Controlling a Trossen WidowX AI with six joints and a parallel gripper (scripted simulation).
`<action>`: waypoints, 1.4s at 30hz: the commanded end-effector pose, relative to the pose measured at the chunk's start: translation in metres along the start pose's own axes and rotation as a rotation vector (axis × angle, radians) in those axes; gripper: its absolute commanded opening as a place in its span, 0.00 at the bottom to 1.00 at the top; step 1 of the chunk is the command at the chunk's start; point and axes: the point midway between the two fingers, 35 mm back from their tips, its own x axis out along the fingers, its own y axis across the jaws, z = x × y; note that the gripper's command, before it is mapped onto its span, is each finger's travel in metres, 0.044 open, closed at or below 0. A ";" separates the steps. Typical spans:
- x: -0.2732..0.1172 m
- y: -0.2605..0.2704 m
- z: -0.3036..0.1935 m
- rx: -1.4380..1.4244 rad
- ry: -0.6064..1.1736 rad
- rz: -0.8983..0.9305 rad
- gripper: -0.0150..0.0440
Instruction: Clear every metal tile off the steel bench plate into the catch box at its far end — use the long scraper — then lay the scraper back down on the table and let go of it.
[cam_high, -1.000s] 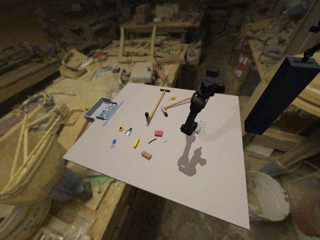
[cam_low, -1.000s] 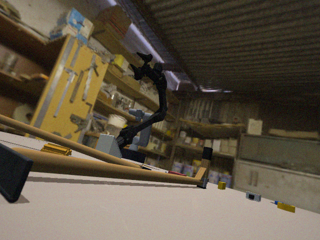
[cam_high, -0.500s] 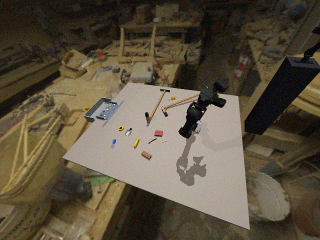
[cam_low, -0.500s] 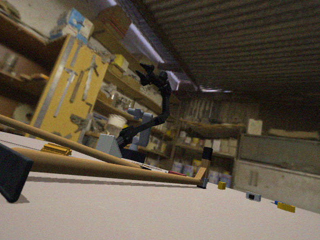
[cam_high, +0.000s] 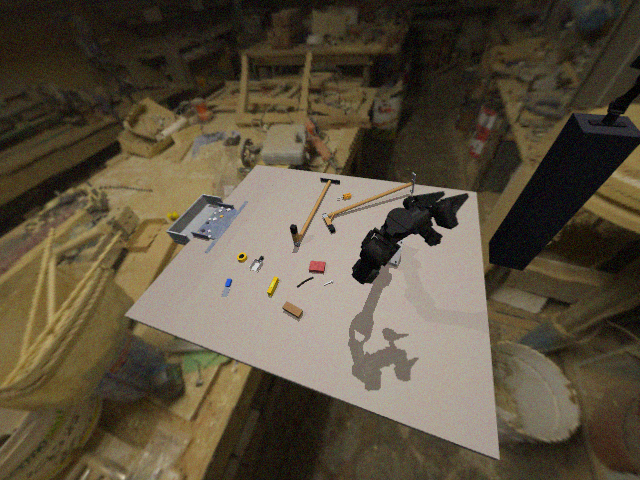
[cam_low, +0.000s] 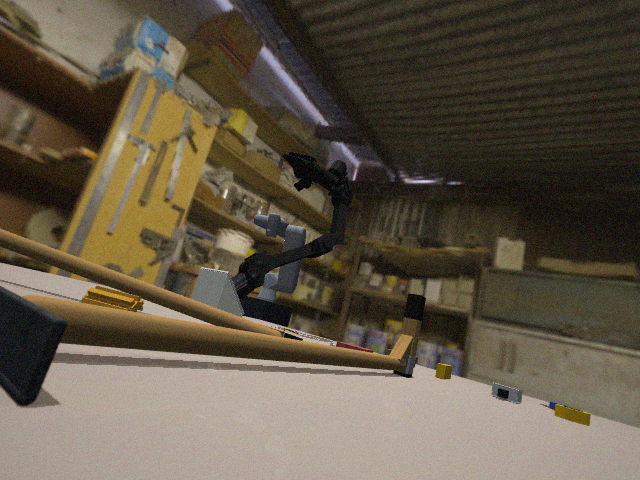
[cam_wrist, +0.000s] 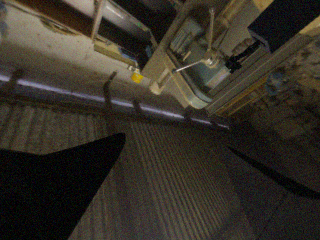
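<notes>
My gripper (cam_high: 455, 195) (cam_low: 291, 171) (cam_wrist: 173, 144) is open and empty, raised high above the table's right side, with its fingers turned away from the table. A long tool (cam_high: 314, 211) (cam_low: 206, 338) with a wooden handle, wide black blade and upright black grip lies on the table. A second wooden-handled tool (cam_high: 371, 198) (cam_low: 155, 294) with a thin metal head lies to its right. The grey catch box (cam_high: 178, 237) stands at the far left beside the blue-grey bench plate (cam_high: 229, 225). Several small tiles (cam_high: 221, 215) show around the box's plate side; which lie inside it is too small to tell.
Small things lie on the table: an orange piece (cam_high: 346, 196) (cam_low: 112, 298), a yellow ring (cam_high: 241, 256), a red block (cam_high: 317, 266), a yellow bar (cam_high: 272, 286), a brown block (cam_high: 292, 309) and a blue piece (cam_high: 227, 282). A dark hanging box (cam_high: 563, 191) is at the right.
</notes>
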 end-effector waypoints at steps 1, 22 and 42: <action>-0.025 0.019 0.017 0.144 -0.038 0.084 1.00; -0.005 0.008 0.008 0.080 -0.038 0.061 1.00; 0.052 -0.038 -0.020 -0.300 -0.003 -0.106 1.00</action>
